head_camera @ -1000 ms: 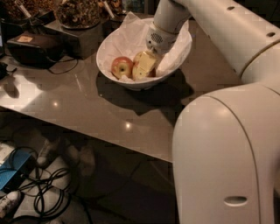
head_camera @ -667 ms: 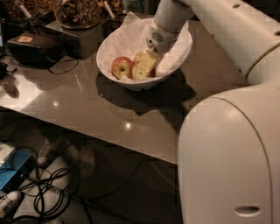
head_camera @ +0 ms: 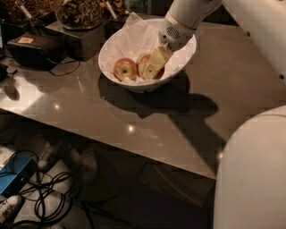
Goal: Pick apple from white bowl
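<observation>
Camera view: contents by size, each placed against the white bowl.

1. Robot body: rounded white shell. It is filling the near corner, well apart from the bowl, on its right.
2. Table: glossy grey-brown top. It is carrying the bowl towards its far edge.
3. Arm: white. It is coming down from above and right of the bowl, with its end leaning over the bowl's far-right rim.
4. White bowl: large, glossy and round, with a slanted rim. It is sitting upright on the table and throwing a dark shadow to its near right.
5. Crumpled paper: white. It is lining the bowl and rising above the far rim.
6. Dark containers: heaped with dried food. They are standing just beyond the bowl's left side.
7. Black box: resting on the table, left of the bowl and apart from it.
8. Cables: black. They are lying tangled on the floor, well to the bowl's near left.
9. Blue device: lying on the floor beside the cables, farther left of the bowl.
10. Gripper: pale yellow. It is reaching down inside the bowl, right of centre, and is lying against the second apple. Whether it is spread or pressed together cannot be told.
11. First apple: red and yellow. It is sitting on the paper inside the bowl, left of centre, clear of the gripper.
12. Second apple: sitting inside the bowl just right of the first, partly covered by the gripper.
</observation>
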Controlling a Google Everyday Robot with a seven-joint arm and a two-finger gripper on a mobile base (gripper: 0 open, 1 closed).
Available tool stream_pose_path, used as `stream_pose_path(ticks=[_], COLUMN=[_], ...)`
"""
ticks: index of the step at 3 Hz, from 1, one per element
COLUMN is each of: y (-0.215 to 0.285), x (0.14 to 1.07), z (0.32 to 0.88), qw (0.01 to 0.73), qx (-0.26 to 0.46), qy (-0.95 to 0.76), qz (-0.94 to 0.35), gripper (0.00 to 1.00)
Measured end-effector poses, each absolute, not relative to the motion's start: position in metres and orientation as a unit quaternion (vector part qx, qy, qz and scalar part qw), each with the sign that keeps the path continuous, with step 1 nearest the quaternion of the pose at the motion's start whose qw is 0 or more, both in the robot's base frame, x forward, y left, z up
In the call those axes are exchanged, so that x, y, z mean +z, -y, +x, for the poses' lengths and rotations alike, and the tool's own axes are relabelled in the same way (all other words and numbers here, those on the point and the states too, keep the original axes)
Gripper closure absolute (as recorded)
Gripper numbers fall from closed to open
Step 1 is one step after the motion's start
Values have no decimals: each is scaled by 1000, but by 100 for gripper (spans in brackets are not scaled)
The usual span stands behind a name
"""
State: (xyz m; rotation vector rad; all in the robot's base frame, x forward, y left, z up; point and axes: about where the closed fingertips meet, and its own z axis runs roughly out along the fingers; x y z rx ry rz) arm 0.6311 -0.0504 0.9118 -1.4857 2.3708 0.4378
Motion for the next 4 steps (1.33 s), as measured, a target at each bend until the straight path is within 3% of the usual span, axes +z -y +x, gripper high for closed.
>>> stream_pose_path(ticks=[4], y=[19], x=[999], z=[545], qw=[205], qx=[122], qy=[-773], qz=[-588], gripper=[100])
